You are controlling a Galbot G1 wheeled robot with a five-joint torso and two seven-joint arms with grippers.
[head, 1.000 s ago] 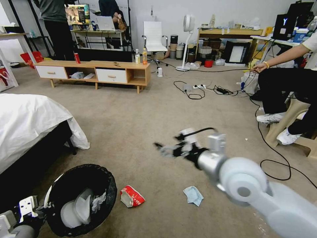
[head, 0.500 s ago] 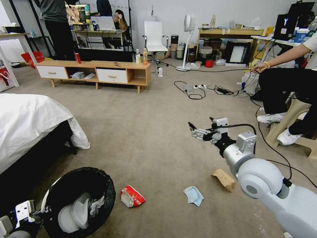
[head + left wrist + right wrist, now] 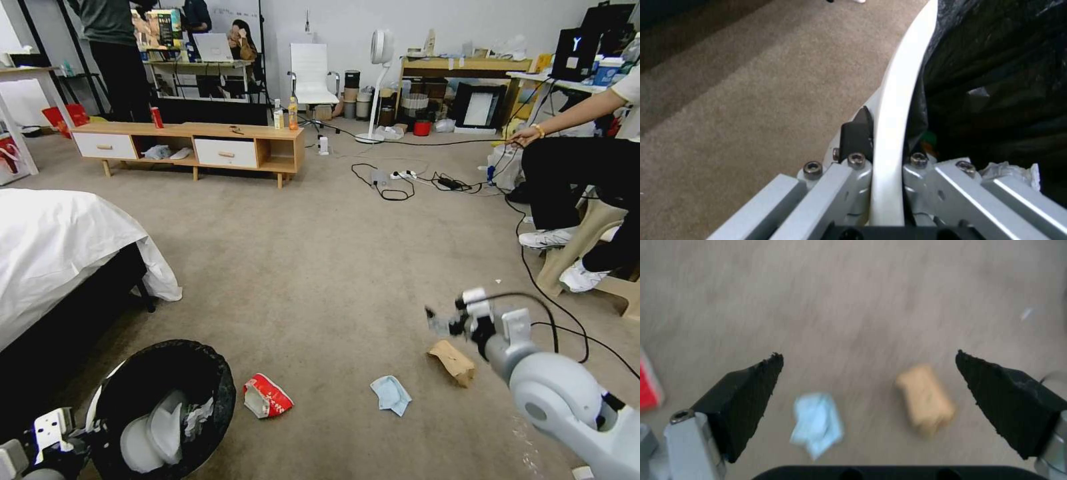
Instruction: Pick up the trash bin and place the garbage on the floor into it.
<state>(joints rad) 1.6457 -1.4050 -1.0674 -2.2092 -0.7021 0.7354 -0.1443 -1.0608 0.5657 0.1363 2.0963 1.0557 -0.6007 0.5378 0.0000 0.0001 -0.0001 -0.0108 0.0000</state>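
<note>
The trash bin [image 3: 167, 407], white with a black liner, hangs at the lower left with white tissue inside. My left gripper [image 3: 887, 140] is shut on its white rim [image 3: 896, 100]. On the carpet lie the garbage pieces: a red-white snack packet [image 3: 267, 396], a light blue mask [image 3: 391, 394] and a brown paper bag [image 3: 453, 362]. My right gripper [image 3: 443, 323] hovers open high above the floor. In the right wrist view its black fingertips [image 3: 751, 393] spread wide, with the mask [image 3: 818, 423] and paper bag [image 3: 927, 401] below.
A bed with white sheet [image 3: 60, 247] stands at the left. A low wooden cabinet [image 3: 193, 147] is farther back. Black cables [image 3: 560, 320] trail on the carpet at the right beside a seated person's feet [image 3: 547, 237]. Open carpet [image 3: 300, 267] lies ahead.
My right arm swung to the right and came down, from the middle of the floor to a point nearer the brown paper bag but still high above the floor, uncovering it. The bin stayed in the left gripper.
</note>
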